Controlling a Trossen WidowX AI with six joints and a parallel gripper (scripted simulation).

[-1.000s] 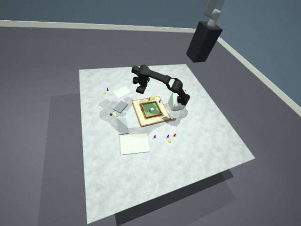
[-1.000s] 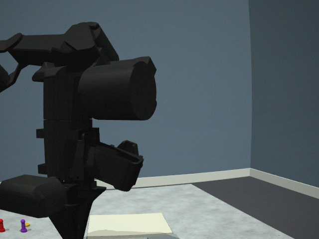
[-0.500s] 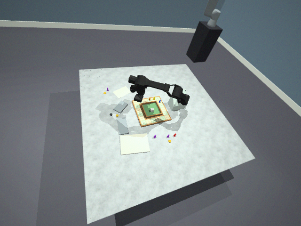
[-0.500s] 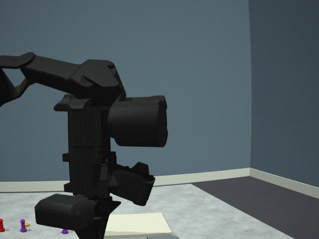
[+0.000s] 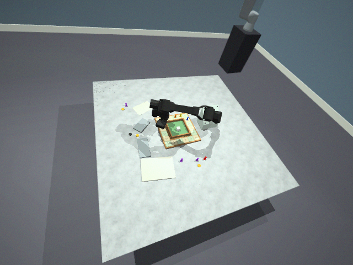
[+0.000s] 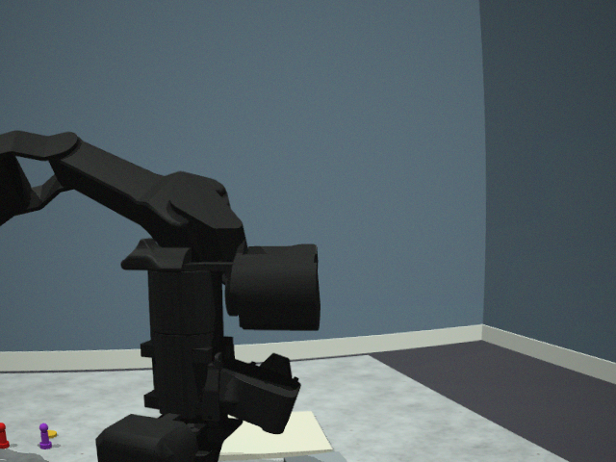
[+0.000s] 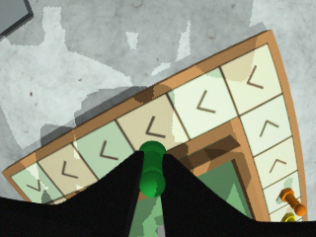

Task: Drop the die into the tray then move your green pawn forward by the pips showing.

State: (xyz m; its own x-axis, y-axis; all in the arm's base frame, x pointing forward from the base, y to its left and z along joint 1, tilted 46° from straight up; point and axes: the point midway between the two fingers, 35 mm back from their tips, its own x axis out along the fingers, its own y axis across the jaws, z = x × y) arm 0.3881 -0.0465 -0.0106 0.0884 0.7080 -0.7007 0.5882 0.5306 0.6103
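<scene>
My gripper [image 7: 152,160] [image 5: 161,123] is shut on the green pawn [image 7: 153,170] and holds it upright over the board's arrow track, above a tan square next to one side of the inner tray. The pawn is hidden by the fingers in the top view. The board [image 5: 188,139] [image 7: 200,102] has an orange rim and pale squares with arrows. The white die [image 5: 178,128] lies in the green tray [image 5: 183,124] [image 7: 227,188] at the board's middle. An orange pawn [image 5: 175,116] [image 7: 291,199], a yellow pawn [image 5: 180,115] and a blue pawn [image 5: 187,117] stand on the far track.
Two grey cards [image 5: 141,125] [image 5: 143,147] and cream sheets [image 5: 157,168] [image 5: 141,107] [image 6: 278,437] lie left of and in front of the board. Purple pawns [image 5: 126,105] [image 5: 181,160] [image 6: 44,436], a red pawn [image 5: 204,158] [image 6: 2,435] and small discs [image 5: 198,165] lie loose. The arm's base [image 5: 206,122] stands right of the board.
</scene>
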